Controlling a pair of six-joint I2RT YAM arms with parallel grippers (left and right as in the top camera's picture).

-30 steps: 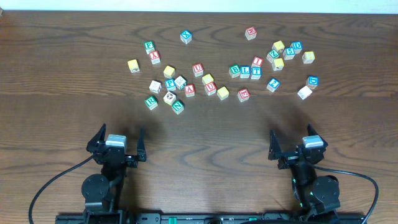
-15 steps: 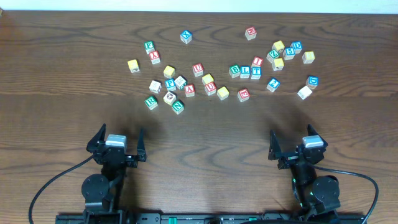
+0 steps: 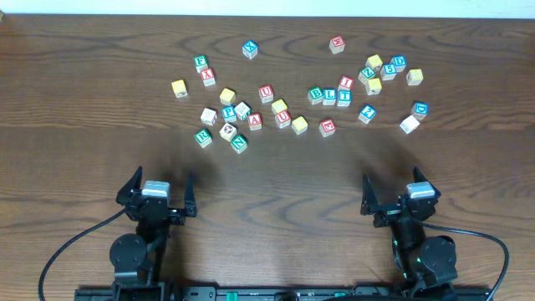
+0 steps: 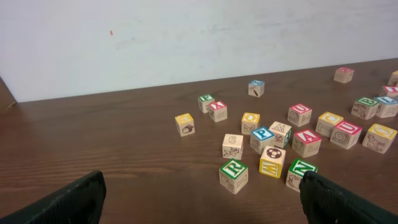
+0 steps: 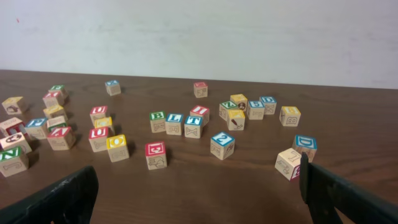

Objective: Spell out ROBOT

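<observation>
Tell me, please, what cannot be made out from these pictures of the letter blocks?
- Overhead: the yellow block at far left and the white block at right; their letters are too small to read.
- Left wrist: a wooden block cut off by the right edge.
- Right wrist: a green-topped block cut by the left edge.

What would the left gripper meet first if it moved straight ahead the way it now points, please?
Most likely the white wall behind the table: the open left gripper would pass above the wooden cube with the green R, the nearest block ahead, slightly right of its centre line. Whether it would strike squarely is unclear.
</observation>
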